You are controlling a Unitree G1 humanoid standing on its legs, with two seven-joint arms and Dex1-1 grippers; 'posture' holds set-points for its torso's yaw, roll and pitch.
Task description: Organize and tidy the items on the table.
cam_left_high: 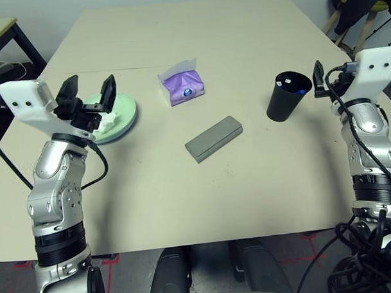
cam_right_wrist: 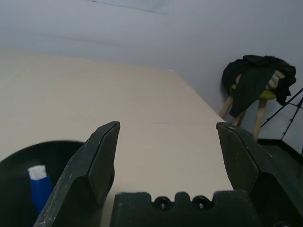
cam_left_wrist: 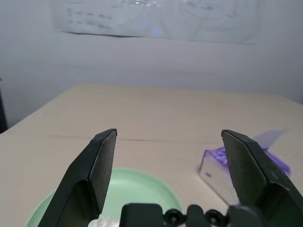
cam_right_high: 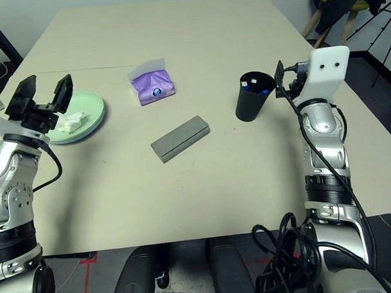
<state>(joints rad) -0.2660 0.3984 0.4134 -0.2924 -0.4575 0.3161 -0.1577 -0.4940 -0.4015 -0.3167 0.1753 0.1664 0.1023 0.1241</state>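
The beige worktop (cam_left_high: 178, 214) stretches away from the robot. Nearest on it, around the middle, lies the grey oblong glasses case (cam_left_high: 214, 139), closed and set diagonally, its farther end turned toward the robot's right.

A little farther off to the left, the pale green round plate (cam_right_high: 91, 105) sits on another plate (cam_left_high: 121, 135), with a crumpled white tissue (cam_right_high: 69, 122) on top. The left end effector (cam_left_wrist: 169, 131) is over the stack's area, fingers spread wide with nothing between them.

Over to the right stands the black cup (cam_left_high: 285, 101), its mouth upward; a blue item with a white end (cam_right_wrist: 40, 189) is inside. The right end effector (cam_right_wrist: 166, 125) hangs just beyond the cup toward the robot's right, also wide open and empty.

Slightly farther back, between plates and cup, is the purple tissue pack (cam_left_high: 184, 89), a sheet poking from its top. Behind it a thin seam (cam_left_high: 109, 69) crosses part of the worktop.

Past the far right edge, dark clothing (cam_right_wrist: 255, 78) drapes over a wooden-legged stool (cam_right_wrist: 261, 111).
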